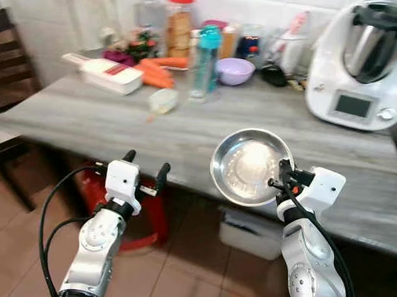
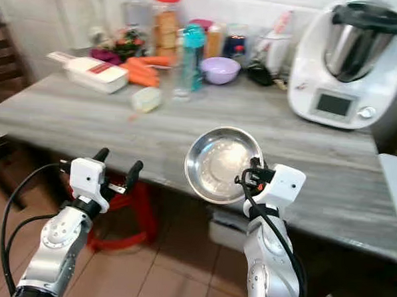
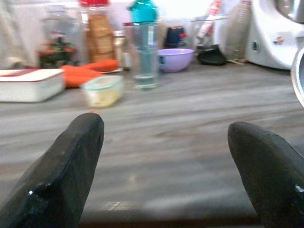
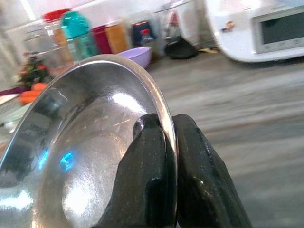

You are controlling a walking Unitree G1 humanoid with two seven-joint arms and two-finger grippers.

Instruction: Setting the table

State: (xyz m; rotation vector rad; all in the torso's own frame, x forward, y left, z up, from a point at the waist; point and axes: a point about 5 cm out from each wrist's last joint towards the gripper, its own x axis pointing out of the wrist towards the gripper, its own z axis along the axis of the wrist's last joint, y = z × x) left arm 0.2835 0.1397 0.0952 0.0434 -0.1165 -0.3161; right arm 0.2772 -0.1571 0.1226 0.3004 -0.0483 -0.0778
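A shiny steel bowl [image 1: 249,166] hangs tilted above the front edge of the grey wooden table [image 1: 87,116]. My right gripper [image 1: 283,175] is shut on the bowl's rim at its right side; in the right wrist view both black fingers [image 4: 154,175] pinch the rim [image 4: 164,114]. My left gripper [image 1: 145,167] stands open in front of the table's near edge, holding nothing, its fingers [image 3: 71,156] spread wide toward the tabletop.
At the back stand a teal bottle [image 1: 206,61], a lilac bowl [image 1: 235,70], jars, carrots [image 1: 159,72], a white box [image 1: 111,75] and a small lidded tub [image 1: 163,100]. A white kitchen machine [image 1: 366,61] is at the right. A red stool [image 1: 151,216] sits under the table, a dark chair [image 1: 6,65] at left.
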